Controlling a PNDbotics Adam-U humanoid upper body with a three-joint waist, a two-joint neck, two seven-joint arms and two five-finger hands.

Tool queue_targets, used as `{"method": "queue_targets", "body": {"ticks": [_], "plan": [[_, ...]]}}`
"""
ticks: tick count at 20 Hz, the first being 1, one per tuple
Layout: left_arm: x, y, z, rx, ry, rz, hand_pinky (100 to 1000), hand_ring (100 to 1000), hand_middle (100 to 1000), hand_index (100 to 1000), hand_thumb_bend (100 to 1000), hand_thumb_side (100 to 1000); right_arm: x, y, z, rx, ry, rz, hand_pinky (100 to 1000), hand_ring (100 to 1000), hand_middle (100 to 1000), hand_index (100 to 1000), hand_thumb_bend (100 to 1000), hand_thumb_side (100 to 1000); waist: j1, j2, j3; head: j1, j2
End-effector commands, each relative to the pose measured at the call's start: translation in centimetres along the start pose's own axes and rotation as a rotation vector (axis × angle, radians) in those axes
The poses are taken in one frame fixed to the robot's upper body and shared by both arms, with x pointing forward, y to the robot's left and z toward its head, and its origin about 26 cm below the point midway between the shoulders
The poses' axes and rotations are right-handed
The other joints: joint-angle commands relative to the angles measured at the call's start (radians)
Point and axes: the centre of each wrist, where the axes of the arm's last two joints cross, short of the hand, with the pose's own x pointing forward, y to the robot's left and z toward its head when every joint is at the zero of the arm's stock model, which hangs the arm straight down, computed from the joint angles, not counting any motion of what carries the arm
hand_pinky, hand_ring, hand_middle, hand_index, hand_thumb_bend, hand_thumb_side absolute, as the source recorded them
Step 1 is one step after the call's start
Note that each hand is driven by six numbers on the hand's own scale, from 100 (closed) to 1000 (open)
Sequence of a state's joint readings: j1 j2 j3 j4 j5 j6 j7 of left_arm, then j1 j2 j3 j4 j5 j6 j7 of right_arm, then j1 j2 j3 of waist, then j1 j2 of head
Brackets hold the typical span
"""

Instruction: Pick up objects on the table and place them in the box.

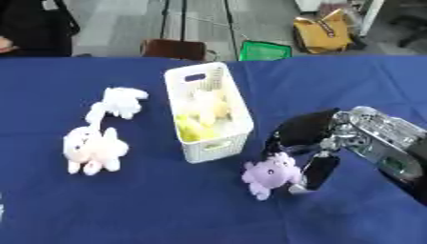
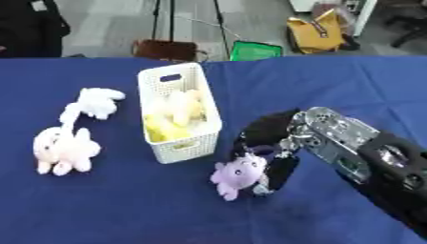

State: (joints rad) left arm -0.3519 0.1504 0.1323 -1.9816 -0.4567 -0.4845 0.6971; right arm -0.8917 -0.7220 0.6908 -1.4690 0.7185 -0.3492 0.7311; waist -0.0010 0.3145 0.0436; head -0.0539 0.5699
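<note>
A purple plush toy (image 1: 271, 174) lies on the blue table (image 1: 150, 209), just right of the white slotted box (image 1: 215, 147). My right hand (image 1: 309, 127) reaches in from the right and is spread open close to the toy, at its back and right side. The box holds a yellow and cream plush (image 1: 200, 114). To the box's left lie a small white plush (image 1: 121, 101) and, nearer me, a pink-and-white plush (image 1: 93, 148). My left hand does not show.
Past the table's far edge stand a brown bag (image 1: 173, 48), a green crate (image 1: 265, 50) and a yellow bag (image 1: 321, 33) on the floor. Bare blue cloth stretches across the front and far right of the table.
</note>
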Motion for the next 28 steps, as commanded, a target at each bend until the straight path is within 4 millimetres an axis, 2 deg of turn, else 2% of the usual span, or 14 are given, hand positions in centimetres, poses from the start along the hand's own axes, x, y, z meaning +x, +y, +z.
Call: {"method": "queue_targets", "body": {"ticks": [1,2,3,4,5,7,8,17,18,22,27,28], "plan": [[0.4,-0.2,-0.7,0.04,-0.05,0.038,524,533,713,749,100,524,-0.5,-0.3,0.6,-0.031,0.03,0.002,890,824,648,830,389,693,0.002,-0.016,0.0,-0.003,-0.009],[0.4,-0.2,-0.7,0.04,-0.05,0.038,524,533,713,749,100,524,-0.6,-0.3,0.5,-0.04,0.033,-0.001,887,818,637,821,380,693,0.003,-0.016,0.001,-0.003,-0.009],[0.4,-0.2,-0.7,0.041,-0.05,0.038,525,534,712,749,100,512,-0.6,-0.2,0.5,-0.049,0.035,-0.003,875,798,607,785,236,776,0.003,-0.016,0.001,-0.003,-0.009],[0.4,-0.2,-0.7,0.041,-0.05,0.038,525,534,713,749,100,524,-0.6,-0.3,0.6,-0.068,0.039,-0.008,875,798,598,785,339,701,0.003,-0.016,0.0,-0.003,-0.009],[0.4,-0.2,-0.7,0.04,-0.05,0.038,525,534,713,749,100,525,-0.6,-0.3,0.6,-0.083,0.043,-0.012,870,787,573,760,304,705,0.003,-0.016,0.0,-0.003,-0.009],[0.4,-0.2,-0.7,0.04,-0.05,0.038,525,534,713,749,100,525,-0.6,-0.4,0.6,-0.112,0.048,-0.016,870,787,573,760,304,705,0.003,-0.016,-0.001,-0.003,-0.009],[0.4,-0.2,-0.7,0.039,-0.05,0.038,525,534,713,749,100,524,-0.6,-0.4,0.6,-0.125,0.054,-0.018,860,768,532,721,273,679,0.003,-0.016,-0.001,-0.003,-0.009],[0.4,-0.2,-0.8,0.038,-0.051,0.036,525,534,713,750,100,525,-0.6,-0.2,0.4,-0.16,0.074,-0.015,850,735,484,668,281,615,0.003,-0.014,0.0,-0.004,-0.011],[0.4,-0.2,-0.8,0.039,-0.051,0.036,525,534,714,750,100,525,-0.6,-0.1,0.4,-0.16,0.076,-0.015,833,707,449,622,283,550,0.003,-0.014,0.0,-0.004,-0.011],[0.4,-0.3,-0.8,0.039,-0.052,0.037,525,534,714,751,100,525,-0.7,0.2,0.3,-0.157,0.086,-0.013,824,692,416,585,278,502,0.004,-0.013,0.001,-0.005,-0.01],[0.4,-0.3,-0.8,0.039,-0.053,0.038,525,534,715,752,100,526,-0.8,0.6,0.1,-0.143,0.089,-0.016,828,702,442,617,309,527,0.004,-0.012,0.003,-0.006,-0.01],[0.4,-0.3,-0.8,0.039,-0.053,0.038,525,533,714,752,100,525,-0.8,0.6,0.0,-0.136,0.086,-0.016,853,744,536,743,412,654,0.004,-0.012,0.003,-0.006,-0.01]]}}
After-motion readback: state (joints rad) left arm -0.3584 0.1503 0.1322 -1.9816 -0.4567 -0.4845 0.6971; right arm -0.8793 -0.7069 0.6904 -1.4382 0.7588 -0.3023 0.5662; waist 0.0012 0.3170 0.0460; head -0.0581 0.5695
